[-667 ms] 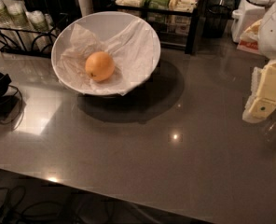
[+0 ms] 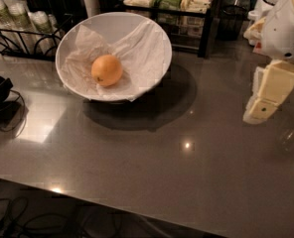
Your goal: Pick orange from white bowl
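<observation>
Yellow-orange on crumpled white paper, the orange (image 2: 107, 70) sits inside the tilted white bowl (image 2: 157, 38) on the desk (image 2: 186, 172). The claw (image 2: 260, 110) hangs well apart to the right, and it is fully open.

Orange (image 2: 107, 70) lies on crumpled paper (image 2: 139, 51) in the tilted white bowl (image 2: 114, 19), toward the worktop's (image 2: 137, 152) far left corner. Gripper (image 2: 257, 111) hangs by the right edge, well apart from the bowl.
</observation>
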Robot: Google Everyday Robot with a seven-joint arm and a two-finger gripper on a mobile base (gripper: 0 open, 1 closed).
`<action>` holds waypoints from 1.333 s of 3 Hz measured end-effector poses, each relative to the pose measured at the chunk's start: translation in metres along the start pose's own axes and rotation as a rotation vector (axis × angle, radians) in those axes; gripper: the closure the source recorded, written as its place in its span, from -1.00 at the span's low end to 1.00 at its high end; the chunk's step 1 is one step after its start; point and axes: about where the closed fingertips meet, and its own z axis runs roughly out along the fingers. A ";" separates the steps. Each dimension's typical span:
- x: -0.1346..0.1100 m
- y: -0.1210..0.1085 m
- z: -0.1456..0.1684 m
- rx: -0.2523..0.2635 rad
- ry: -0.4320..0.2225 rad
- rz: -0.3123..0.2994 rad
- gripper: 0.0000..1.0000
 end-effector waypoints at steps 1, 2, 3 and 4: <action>-0.062 -0.024 0.011 0.033 -0.106 -0.076 -1.00; -0.062 -0.024 0.011 0.033 -0.106 -0.076 -1.00; -0.077 -0.030 0.022 0.041 -0.157 -0.072 -1.00; -0.109 -0.048 0.041 0.056 -0.258 -0.021 -1.00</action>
